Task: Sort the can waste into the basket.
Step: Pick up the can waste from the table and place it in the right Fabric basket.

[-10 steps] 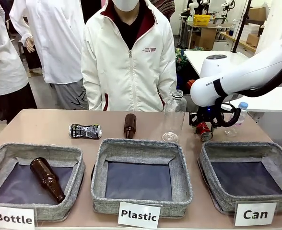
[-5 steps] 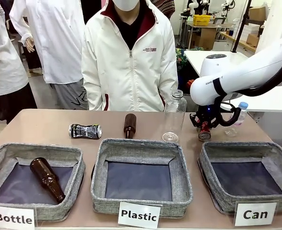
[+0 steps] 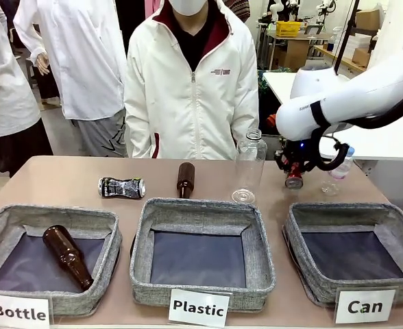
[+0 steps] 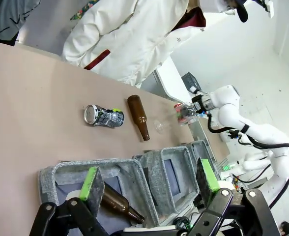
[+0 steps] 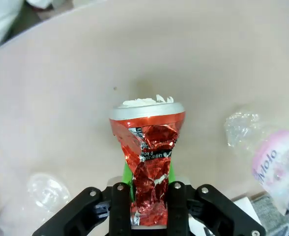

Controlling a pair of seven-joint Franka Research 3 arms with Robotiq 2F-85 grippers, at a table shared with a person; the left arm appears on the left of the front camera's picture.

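Observation:
My right gripper [image 3: 295, 173] is shut on the crushed red can [image 5: 148, 147] and holds it clear of the table at the far right, behind the grey basket [image 3: 393, 218] signed "Can". The can hangs end-down between the green pads in the right wrist view. A black can [image 3: 122, 187] with white print lies on its side at the back left of the table, also seen from the left wrist [image 4: 103, 116]. My left gripper [image 4: 149, 181] stands open and empty, high up to the left of the "Bottle" bin [image 4: 61, 169].
A brown bottle [image 3: 185, 179] lies behind the "Plastic" bin [image 3: 201, 212]; another brown bottle [image 3: 66, 256] lies inside the "Bottle" bin [image 3: 9, 216]. A clear bottle [image 3: 248, 168] stands upright beside the right gripper, a crumpled one [image 3: 340, 168] behind it. A person stands at the far side.
My right gripper has risen with the red can, lifting it off the table. The person has leaned a little to the right.

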